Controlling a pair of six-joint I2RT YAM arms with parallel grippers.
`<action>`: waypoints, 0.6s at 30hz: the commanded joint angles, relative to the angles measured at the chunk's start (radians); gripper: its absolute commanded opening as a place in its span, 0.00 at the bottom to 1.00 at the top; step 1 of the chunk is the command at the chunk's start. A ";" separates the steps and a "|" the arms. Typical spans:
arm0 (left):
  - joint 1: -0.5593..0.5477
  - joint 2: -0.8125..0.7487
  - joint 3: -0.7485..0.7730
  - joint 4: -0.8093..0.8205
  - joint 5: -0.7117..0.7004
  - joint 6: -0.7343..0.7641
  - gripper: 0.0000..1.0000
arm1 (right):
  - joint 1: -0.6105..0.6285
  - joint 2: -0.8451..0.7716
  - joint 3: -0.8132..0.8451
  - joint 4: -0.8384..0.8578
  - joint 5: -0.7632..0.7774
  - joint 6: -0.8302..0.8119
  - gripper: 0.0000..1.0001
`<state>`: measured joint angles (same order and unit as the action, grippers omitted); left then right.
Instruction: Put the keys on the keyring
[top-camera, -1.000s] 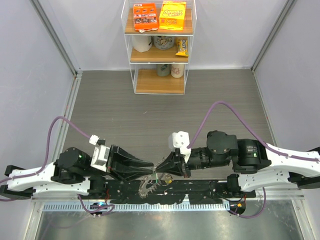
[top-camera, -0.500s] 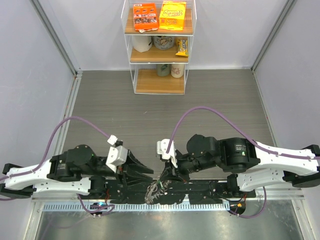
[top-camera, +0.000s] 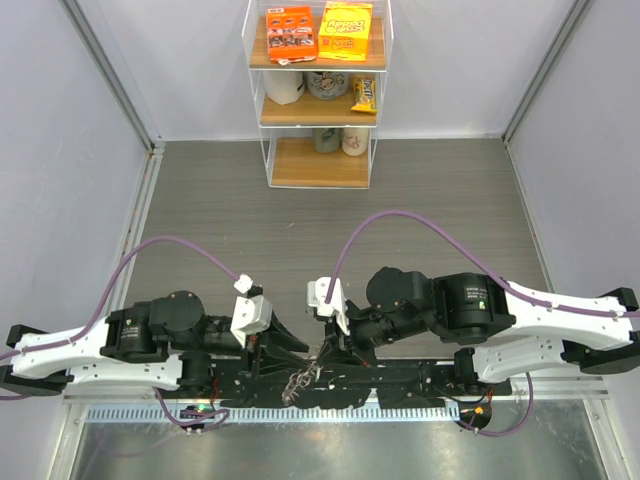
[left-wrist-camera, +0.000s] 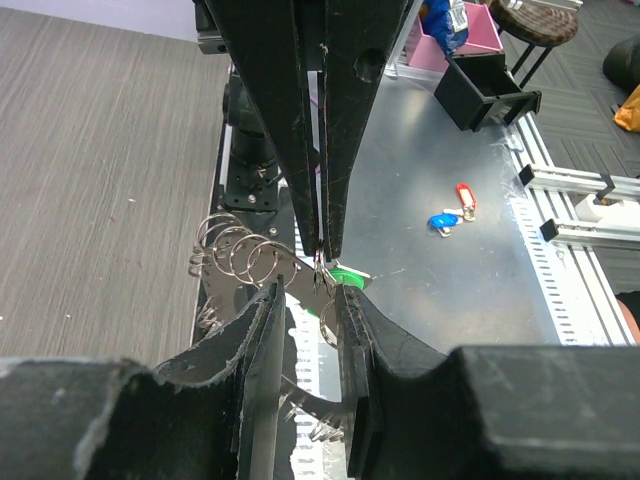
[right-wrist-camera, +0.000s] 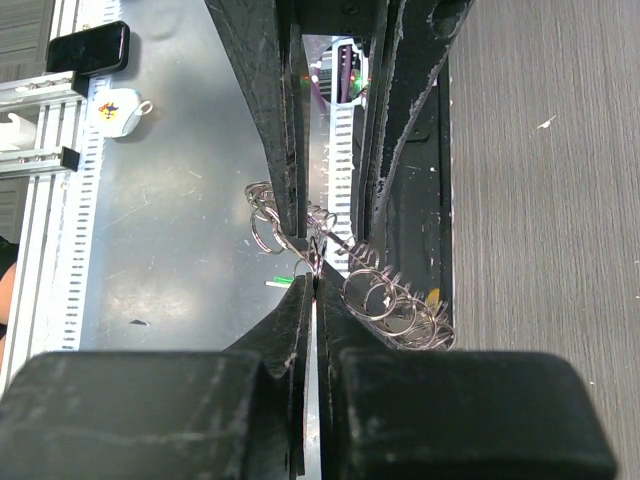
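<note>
The keyring (top-camera: 300, 380), a spiky wreath of silvery keys with loose split rings (left-wrist-camera: 240, 256), hangs low over the black base rail between the two arms. My right gripper (top-camera: 326, 352) is shut, its tips (right-wrist-camera: 315, 272) pinching a thin wire ring at the keyring's edge. The green-headed key (left-wrist-camera: 348, 277) sits right behind that pinch and shows only as a green sliver (right-wrist-camera: 283, 281) in the right wrist view. My left gripper (left-wrist-camera: 308, 292) faces it with its jaws a finger's width apart, and the keyring's band (left-wrist-camera: 300, 400) runs between them. The black-headed key is out of view.
A clear shelf unit (top-camera: 318, 90) with snacks and mugs stands at the far side. On the metal surface below lie a blue key tag (left-wrist-camera: 440, 222), a red key tag (left-wrist-camera: 463, 195), a black box (left-wrist-camera: 485, 90), a phone (right-wrist-camera: 88, 48) and a white tag (right-wrist-camera: 118, 110).
Both grippers have dropped toward the near edge. The left jaws have opened slightly. The keyring now sits lower between them.
</note>
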<state>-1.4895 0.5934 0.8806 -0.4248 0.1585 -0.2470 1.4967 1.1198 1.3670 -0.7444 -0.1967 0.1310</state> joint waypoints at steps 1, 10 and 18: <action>-0.002 -0.001 0.037 0.014 0.018 -0.008 0.33 | 0.002 0.003 0.055 0.036 -0.017 0.009 0.05; -0.002 0.017 0.044 0.017 0.033 0.002 0.33 | 0.002 0.032 0.075 0.031 0.003 -0.005 0.05; -0.002 0.040 0.049 -0.003 0.029 0.006 0.26 | 0.002 0.044 0.090 0.033 0.002 -0.019 0.06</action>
<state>-1.4895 0.6296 0.8841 -0.4313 0.1776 -0.2504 1.4967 1.1679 1.3941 -0.7620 -0.1947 0.1265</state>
